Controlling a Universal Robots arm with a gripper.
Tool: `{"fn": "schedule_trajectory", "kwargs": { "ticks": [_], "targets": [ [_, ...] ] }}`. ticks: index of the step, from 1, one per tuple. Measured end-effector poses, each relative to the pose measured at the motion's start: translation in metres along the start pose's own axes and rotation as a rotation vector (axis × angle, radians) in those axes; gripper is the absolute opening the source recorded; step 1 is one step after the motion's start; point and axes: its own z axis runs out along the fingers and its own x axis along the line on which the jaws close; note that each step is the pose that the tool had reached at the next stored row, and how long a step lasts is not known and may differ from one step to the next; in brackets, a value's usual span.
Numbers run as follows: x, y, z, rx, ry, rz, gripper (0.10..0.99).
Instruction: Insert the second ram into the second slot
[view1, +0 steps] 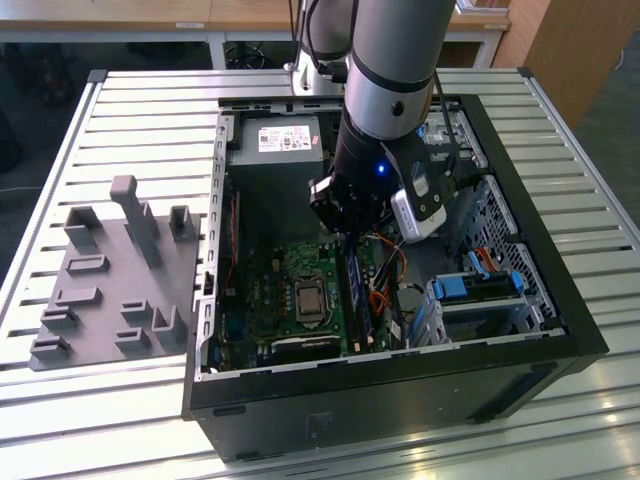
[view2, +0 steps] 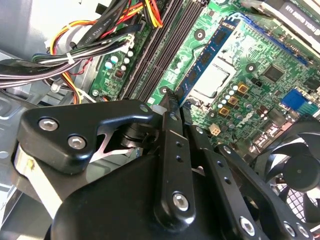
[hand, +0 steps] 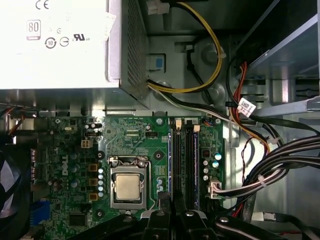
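Note:
Inside the open computer case (view1: 570, 330) my gripper (view1: 345, 228) hangs just above the green motherboard (hand: 75, 150). The second ram (view2: 207, 57) is a thin blue stick. It is held in my gripper above the board and also shows in the first wrist view (hand: 170, 155) and the exterior view (view1: 352, 295). My black fingertips (view2: 170, 102) are close together over its near end, with the stick between them. My gripper (hand: 175, 212) lines up with the ram slots. Another blue strip (hand: 195, 165) sits two slots further from the socket.
A grey power supply (view1: 280, 140) fills the case's far end. Bundled cables (hand: 280, 165) run beside the slots, and a black fan (view2: 295, 175) sits at the board's edge. Light-blue drive clips (view1: 480, 285) are on the exterior view's right. A grey fixture (view1: 110, 280) lies outside the case.

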Motion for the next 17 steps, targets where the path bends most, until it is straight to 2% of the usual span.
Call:
{"fn": "schedule_trajectory", "kwargs": {
  "ticks": [11,17],
  "targets": [
    [-0.0002,-0.0008,0.0036,0.000,0.0001,0.000,0.137],
    [-0.0011,-0.0091,0.0058,-0.001,-0.0001,0.003,0.137]
  ]
}}
